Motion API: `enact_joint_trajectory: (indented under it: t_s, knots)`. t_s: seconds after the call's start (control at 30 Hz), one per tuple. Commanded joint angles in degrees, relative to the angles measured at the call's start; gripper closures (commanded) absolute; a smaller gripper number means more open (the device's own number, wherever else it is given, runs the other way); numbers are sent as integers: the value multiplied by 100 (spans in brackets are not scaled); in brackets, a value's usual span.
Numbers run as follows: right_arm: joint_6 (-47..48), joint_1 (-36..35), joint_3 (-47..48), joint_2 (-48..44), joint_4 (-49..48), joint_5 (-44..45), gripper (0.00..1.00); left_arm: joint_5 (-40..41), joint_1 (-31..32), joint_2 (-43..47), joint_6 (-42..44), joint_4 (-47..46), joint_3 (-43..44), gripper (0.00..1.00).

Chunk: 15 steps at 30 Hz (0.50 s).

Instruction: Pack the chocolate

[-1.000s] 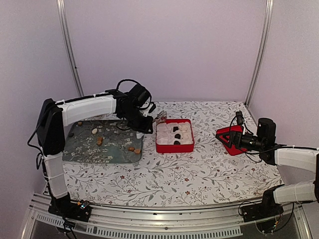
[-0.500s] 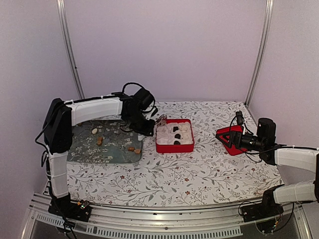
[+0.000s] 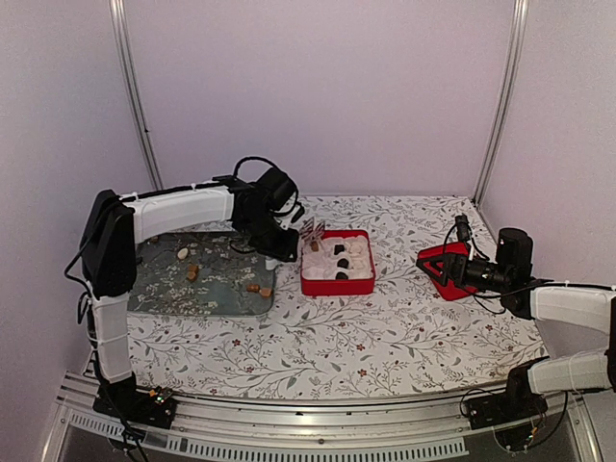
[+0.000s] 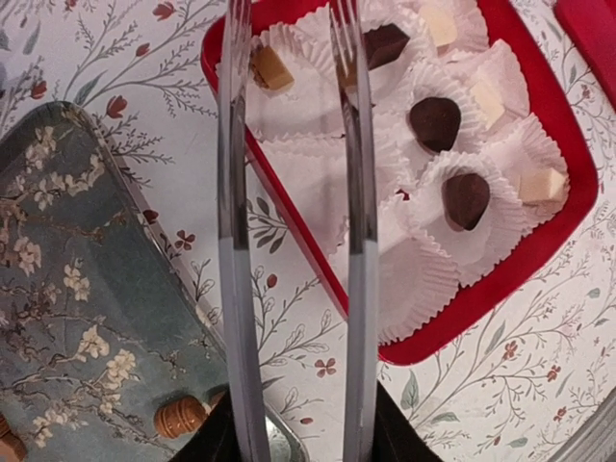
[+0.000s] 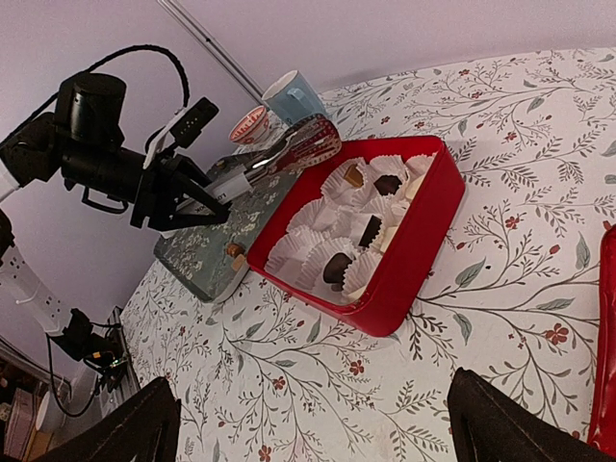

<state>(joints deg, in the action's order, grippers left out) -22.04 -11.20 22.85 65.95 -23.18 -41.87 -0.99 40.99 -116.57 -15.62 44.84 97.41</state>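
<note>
Left wrist view: the left gripper, a pair of long metal fork-tipped fingers, stands parted with nothing clamped, above one corner of the red square plastic box. Just below its tips, one of the small bite-sized chocolate lumps, a tan one, lies in a white pleated paper cup. Dark and whitish lumps sit in cups to the fingers' right. Back toward the wrist, another tan lump lies loose on the dark green floral tray. The right gripper is spread wide and empty, well apart from the box, a flat red piece just beside it.
</note>
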Motion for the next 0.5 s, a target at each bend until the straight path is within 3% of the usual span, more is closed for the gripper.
enact_joint_trajectory:
  t_s: [0.0, 0.47]
  knots:
    - [-19, -11, -35, -107, -45, 36, 1, 46, 30, 820, 14, -2, -306, 66]
    - [-39, -8, -60, -44, -38, -14, 1, 107, -304, 2842, -764, 779, -2335, 66]
